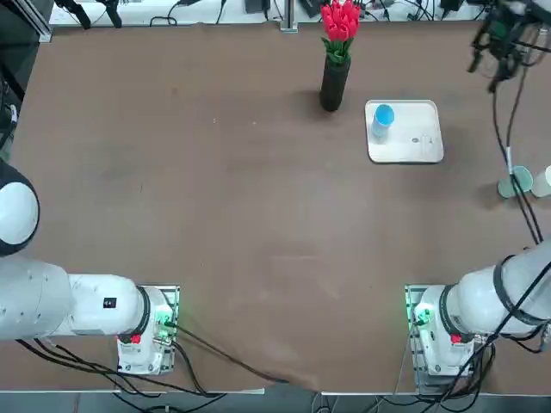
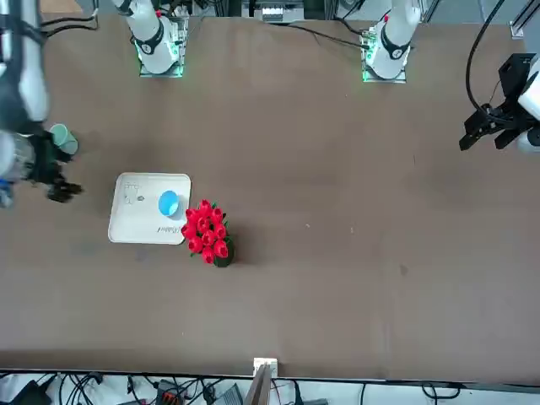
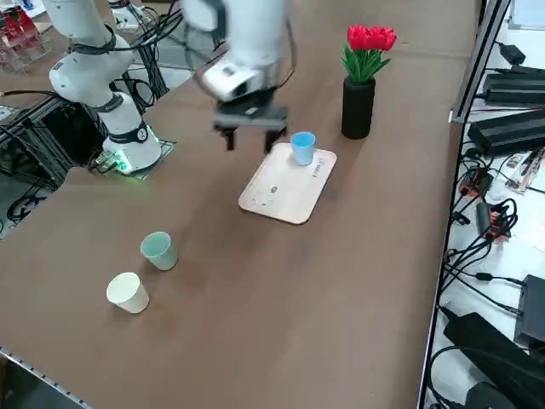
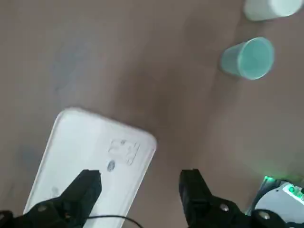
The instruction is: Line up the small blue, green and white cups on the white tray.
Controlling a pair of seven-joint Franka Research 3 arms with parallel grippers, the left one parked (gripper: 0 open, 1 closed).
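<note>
Teal-green cup (image 3: 159, 250) stood upright, off white tray (image 3: 288, 196), to its right and nearer robot bases. Open, empty right gripper (image 3: 251, 141) hovered right of tray's far side; cup lay baseward from it, right arm nearer. Counted: three cups, one tray.
</note>
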